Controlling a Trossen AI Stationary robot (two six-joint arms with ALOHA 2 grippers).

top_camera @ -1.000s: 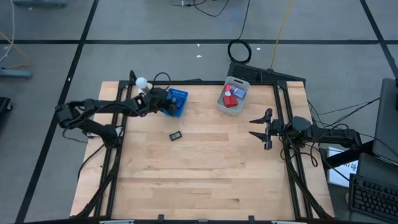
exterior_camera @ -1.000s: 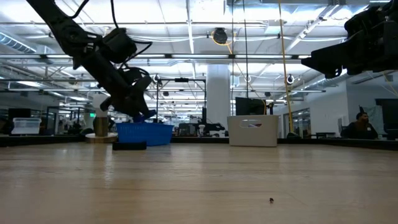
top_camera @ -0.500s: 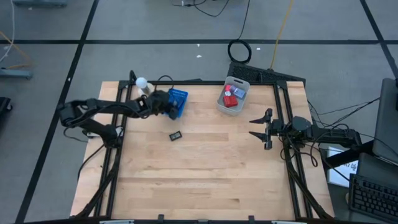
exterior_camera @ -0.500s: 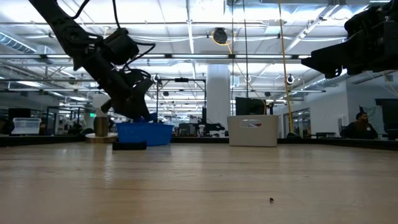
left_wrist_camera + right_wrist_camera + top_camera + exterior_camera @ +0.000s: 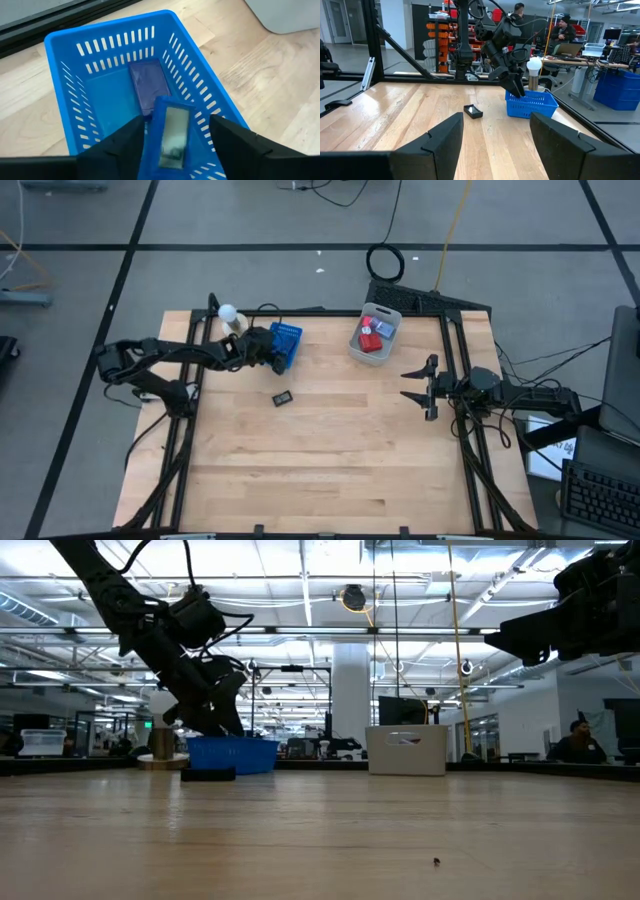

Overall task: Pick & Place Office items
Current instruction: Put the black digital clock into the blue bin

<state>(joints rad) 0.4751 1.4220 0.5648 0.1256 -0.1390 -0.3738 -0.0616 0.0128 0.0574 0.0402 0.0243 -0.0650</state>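
- Left pincer [image 5: 175, 122]: over the blue basket [image 5: 60, 37] near the bench's [image 5: 330, 460] far-left corner; jaws parted, with a gap on one side of the blue-and-grey rectangle [image 5: 170, 135] between them, so likely let go and not gripped.
- Blue-and-grey rectangle: tilted, low end inside the basket's near wall, not yet flat on the floor.
- Step in hand, judged: release into the basket. Done well by keeping the jaws wide, lifting straight up, and avoiding the slotted wall so the basket is not dragged.
- Blue basket, contents: one dark-blue rectangle [image 5: 149, 85] flat on the floor, plus the tilted piece above.
- Third dark rectangle [image 5: 282, 397]: loose on the bench, near the basket, toward the middle; apparently next for collection.
- Grey bin [image 5: 385, 311]: at the far edge, right of centre; red blocks [image 5: 370, 342] and paler bits inside, too small to sort.
- White ball on base [image 5: 227, 311]: just beside the basket, at the far edge.
- Right pincer [image 5: 425, 388]: waiting near the right edge, fingers spread, empty.
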